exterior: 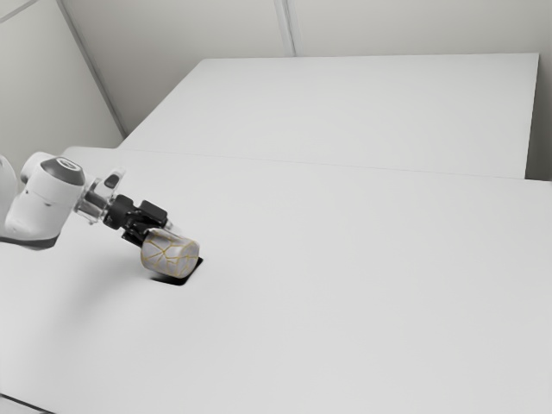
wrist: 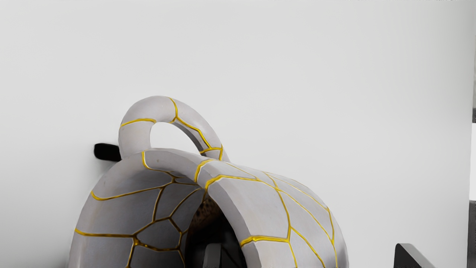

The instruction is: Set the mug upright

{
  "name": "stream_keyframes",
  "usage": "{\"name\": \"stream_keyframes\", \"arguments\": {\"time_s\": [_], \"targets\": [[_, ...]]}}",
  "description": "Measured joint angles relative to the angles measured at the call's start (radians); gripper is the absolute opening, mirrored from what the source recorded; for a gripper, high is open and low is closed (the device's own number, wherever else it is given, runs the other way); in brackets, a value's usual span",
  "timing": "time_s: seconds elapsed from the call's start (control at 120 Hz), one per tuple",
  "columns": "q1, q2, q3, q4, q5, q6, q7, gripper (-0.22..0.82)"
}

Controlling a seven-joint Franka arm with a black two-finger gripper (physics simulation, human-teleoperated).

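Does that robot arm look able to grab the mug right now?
Probably yes: the open gripper straddles the wall of the tipped mug, one finger at its mouth, one outside, and nothing seems in the way.

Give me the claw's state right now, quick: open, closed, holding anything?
Claw: open, not gripping; one finger at the mouth of the mug, the other outside, clear of its wall.

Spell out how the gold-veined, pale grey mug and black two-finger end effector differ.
The gold-veined, pale grey mug is rounded; the black two-finger end effector is plain and angular. The mug lies tipped, its mouth toward the end effector, which slants down with fingers open. Both sit in the exterior view's left half.
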Motion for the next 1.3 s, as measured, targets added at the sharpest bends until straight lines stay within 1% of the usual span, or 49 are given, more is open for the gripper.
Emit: {"name": "stream_keyframes", "arguments": {"time_s": [0.217, 0.342, 0.425, 0.633, 0.725, 0.858, 1.042, 1.3], "targets": [[0.000, -0.004, -0.002, 0.000, -0.021, -0.001, 0.036, 0.09], [0.000, -0.023, -0.005, 0.000, -0.023, 0.000, 0.051, -0.04], [-0.001, -0.040, -0.007, -0.001, -0.024, 0.000, 0.059, -0.10], [-0.020, -0.104, -0.009, -0.001, -0.017, 0.000, 0.075, -0.14], [-0.058, -0.147, -0.007, -0.001, 0.006, 0.001, 0.074, -0.15], [-0.125, -0.220, -0.007, 0.003, 0.105, 0.004, 0.044, -0.17], [-0.223, -0.295, -0.014, 0.008, 0.287, 0.009, -0.044, -0.17], [-0.370, -0.341, -0.016, 0.004, 0.517, 0.015, -0.233, -0.18]]}}
